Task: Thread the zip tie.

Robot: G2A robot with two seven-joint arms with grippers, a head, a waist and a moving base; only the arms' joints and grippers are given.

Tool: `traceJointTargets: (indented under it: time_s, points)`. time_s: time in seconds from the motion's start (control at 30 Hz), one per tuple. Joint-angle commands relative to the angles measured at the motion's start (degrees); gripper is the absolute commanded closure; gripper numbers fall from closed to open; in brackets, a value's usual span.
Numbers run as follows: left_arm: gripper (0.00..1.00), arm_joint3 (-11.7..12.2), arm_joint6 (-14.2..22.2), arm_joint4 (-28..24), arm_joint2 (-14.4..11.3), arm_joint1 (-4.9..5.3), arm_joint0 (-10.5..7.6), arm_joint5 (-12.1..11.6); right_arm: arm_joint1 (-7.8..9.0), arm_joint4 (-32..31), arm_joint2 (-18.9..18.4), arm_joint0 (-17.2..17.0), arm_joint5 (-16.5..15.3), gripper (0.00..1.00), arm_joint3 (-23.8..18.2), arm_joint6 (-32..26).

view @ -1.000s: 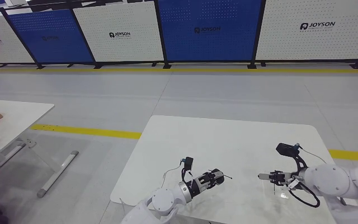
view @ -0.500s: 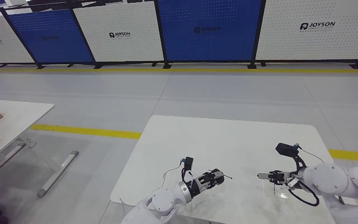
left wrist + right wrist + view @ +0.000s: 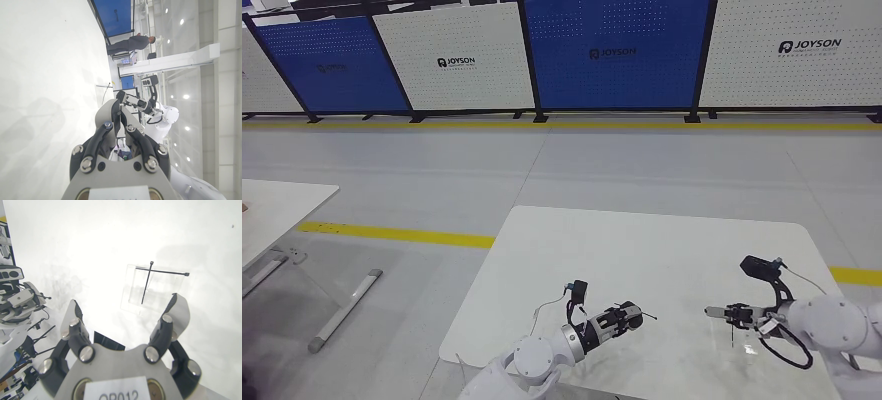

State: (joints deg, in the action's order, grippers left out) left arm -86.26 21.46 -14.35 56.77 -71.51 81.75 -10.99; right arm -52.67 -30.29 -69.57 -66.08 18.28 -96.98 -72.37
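My left gripper (image 3: pixel 634 318) (image 3: pixel 118 106) is held over the near part of the white table (image 3: pixel 642 250), shut on a thin black zip tie (image 3: pixel 647 316) (image 3: pixel 46 297) whose end sticks out past the fingertips toward the right arm. My right gripper (image 3: pixel 710 313) (image 3: pixel 124 300) faces it from the right with its fingers open and nothing between them. Just beyond the right gripper, two more black zip ties (image 3: pixel 146 283) (image 3: pixel 162 272) lie crossed on a clear plastic plate (image 3: pixel 170 285) on the table.
The table's near edge runs close below both grippers. A second white table (image 3: pixel 272 210) stands off to the left across the floor. Blue and white pegboard panels (image 3: pixel 612 50) line the back of the room.
The right arm has shifted slightly to the right, away from the left gripper. The left arm and its zip tie have stayed put.
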Motion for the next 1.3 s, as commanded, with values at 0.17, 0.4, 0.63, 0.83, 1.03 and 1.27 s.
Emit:
traceJointTargets:
  time_s: [0.17, 0.4, 0.63, 0.83, 1.03, 1.27]
  points:
    - [1.0, 0.0, 0.0, 0.0, 0.0, 0.0, 0.0, 0.0, 0.07, -3.1, -0.8, -0.7, 1.2, 0.48, -1.4, -0.3]
    - [1.0, 0.0, 0.0, 0.0, 0.0, 0.0, 0.0, 0.0, -0.47, -6.7, -1.4, -0.4, 1.2, 0.65, -0.6, -4.1]
    - [1.0, 0.0, 0.0, 0.0, 0.0, 0.0, 0.0, 0.0, -1.68, -8.5, -1.1, 0.6, 1.2, 0.65, 0.5, -6.0]
    - [1.0, 0.0, 0.0, 0.0, 0.0, 0.0, 0.0, 0.0, -2.63, -11.1, 0.1, 1.5, 1.2, 0.67, 2.3, -7.3]
    - [1.0, 0.0, 0.0, 0.0, 0.0, 0.0, 0.0, 0.0, -3.37, -11.8, 2.1, 3.1, 1.2, 0.73, 4.8, -7.3]
    - [1.0, 0.0, 0.0, 0.0, 0.0, 0.0, 0.0, 0.0, -3.96, -12.6, 4.5, 4.9, 1.2, 0.72, 7.5, -7.3]
